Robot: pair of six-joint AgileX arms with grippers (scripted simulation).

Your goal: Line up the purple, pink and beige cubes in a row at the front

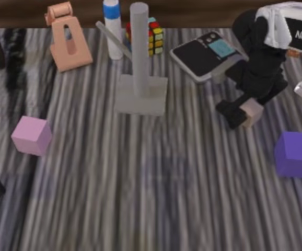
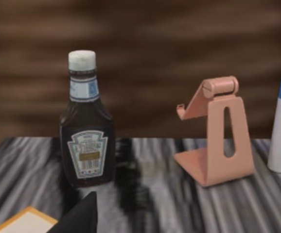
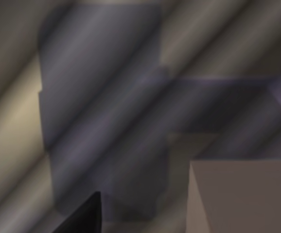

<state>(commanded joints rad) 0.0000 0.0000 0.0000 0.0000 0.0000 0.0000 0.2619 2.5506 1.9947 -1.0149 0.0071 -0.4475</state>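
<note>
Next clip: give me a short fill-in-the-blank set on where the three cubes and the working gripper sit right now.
1. The right gripper is at the ____ cube.
2. The pink cube sits on the table's ____ side.
3. The purple cube lies near the table's ____ edge.
Missing words: beige; left; right.

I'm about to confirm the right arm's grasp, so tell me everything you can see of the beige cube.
The beige cube is the smallest of the three plain cubes, matte tan with flat unmarked faces. In the top view it is right of centre, level and upright, with the right gripper down at it; a dark finger covers its left side. Whether the cube rests on the striped table or is lifted cannot be told. In the right wrist view a tan face fills the near corner. The purple cube stands apart from it.
</note>
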